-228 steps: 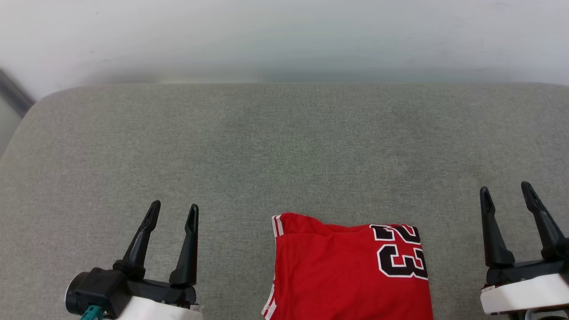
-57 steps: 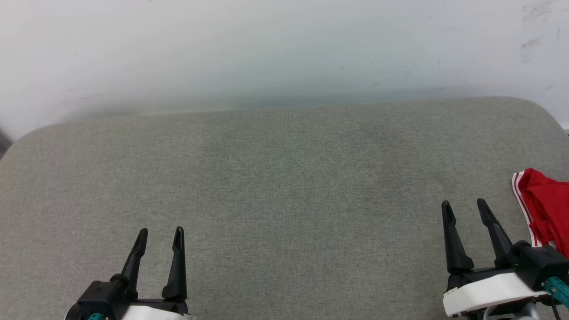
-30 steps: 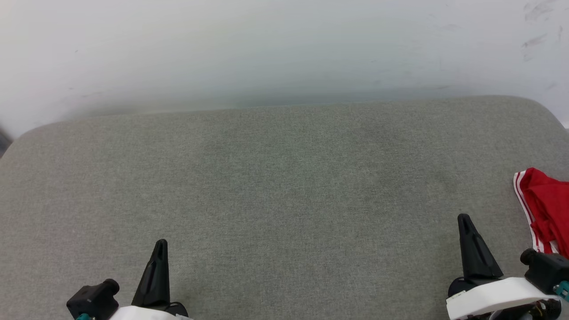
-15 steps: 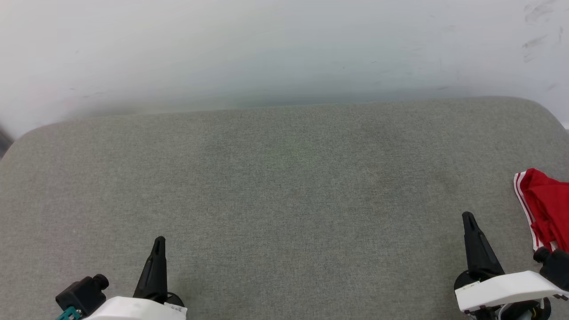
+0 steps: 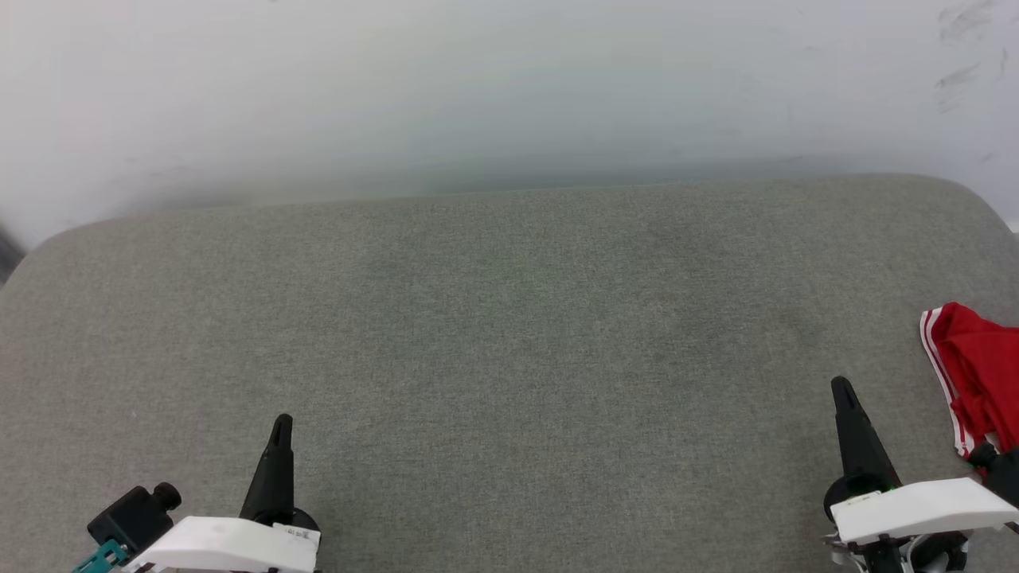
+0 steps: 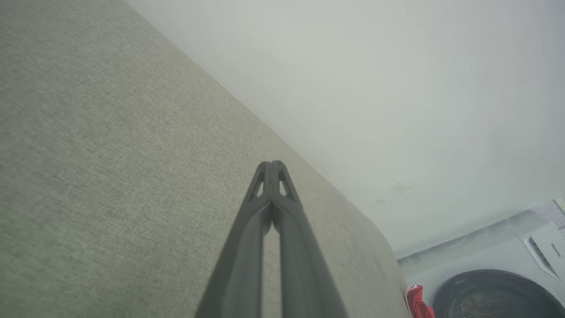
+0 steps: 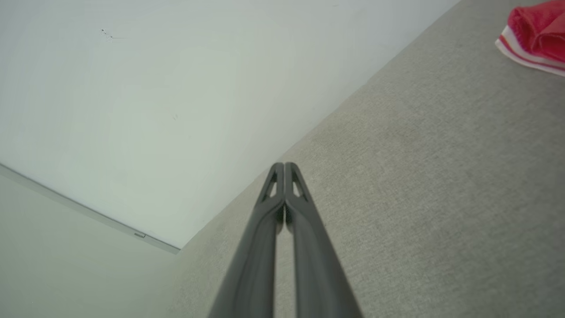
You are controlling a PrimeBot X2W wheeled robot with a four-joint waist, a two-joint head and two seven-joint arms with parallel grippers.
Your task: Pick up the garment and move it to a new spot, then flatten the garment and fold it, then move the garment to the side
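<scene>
The garment (image 5: 983, 370), red with red-white stripe trim, lies bunched at the far right edge of the grey cushion, partly cut off by the head view's border. The right wrist view has a corner of the garment (image 7: 534, 33) at its top right, and the left wrist view has a sliver of the garment (image 6: 417, 302) at its bottom right. My right gripper (image 5: 842, 387) rests low at the right, just left of the garment, shut with nothing in it; its tips (image 7: 284, 166) meet. My left gripper (image 5: 281, 420) sits at the lower left, also shut and empty, tips together (image 6: 272, 163).
The grey fabric cushion (image 5: 509, 334) spans the whole width, with a pale wall (image 5: 509, 87) behind it. A white washing machine with a dark round door (image 6: 499, 293) stands beyond the cushion's right end.
Both arms have rolled slightly at the bottom of the head view, showing more white housing; the fingers have closed. The garment has not moved.
</scene>
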